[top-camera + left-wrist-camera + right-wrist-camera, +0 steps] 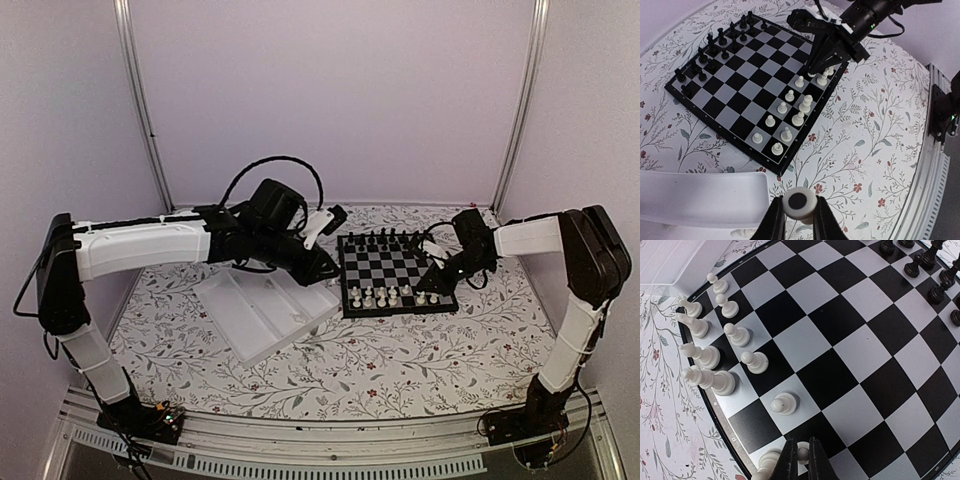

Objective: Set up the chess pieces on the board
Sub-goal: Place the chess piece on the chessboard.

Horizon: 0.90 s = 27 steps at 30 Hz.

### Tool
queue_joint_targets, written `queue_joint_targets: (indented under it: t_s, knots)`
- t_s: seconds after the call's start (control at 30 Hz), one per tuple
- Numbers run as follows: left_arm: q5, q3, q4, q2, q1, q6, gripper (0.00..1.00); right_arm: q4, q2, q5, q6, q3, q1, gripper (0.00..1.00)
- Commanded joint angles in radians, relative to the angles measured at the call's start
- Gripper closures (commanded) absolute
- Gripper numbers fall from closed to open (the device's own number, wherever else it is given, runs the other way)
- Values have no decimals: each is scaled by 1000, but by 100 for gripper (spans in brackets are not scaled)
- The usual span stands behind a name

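Pawn [802,454] pinched tight in R tool [801,446] at board's [855,355] white-side corner, prob. to seat it in pawn-row gap; L tool [799,207], off board's left edge, clamps another white piece [799,201] ready for next slot.

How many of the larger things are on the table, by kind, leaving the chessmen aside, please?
Robot arms: 2, the left arm and the right arm
Chessboard: 1
White tray: 1
Total: 4
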Motion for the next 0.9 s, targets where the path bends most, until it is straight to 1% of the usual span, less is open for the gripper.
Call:
queue_joint_targets:
  t_s: [0.0,0.13,0.57,0.7,0.87]
  knots:
    - [9,10,12,16,-5,-4,89,-11,22,-26,-3,20,3,90]
    - [10,7,15,17,-6,-4,89,-11,27,-34,4,28,4,86]
    - [17,3,18,16,-7,-9,89,-22,4,-38,34,55,2,77]
    - [51,37,-8,27,-6,-1,89,-73,-67,-52,33,88,4,72]
    - [92,99,-48,53,-3,2,89,-186,-195,-187,-51,149,3,67]
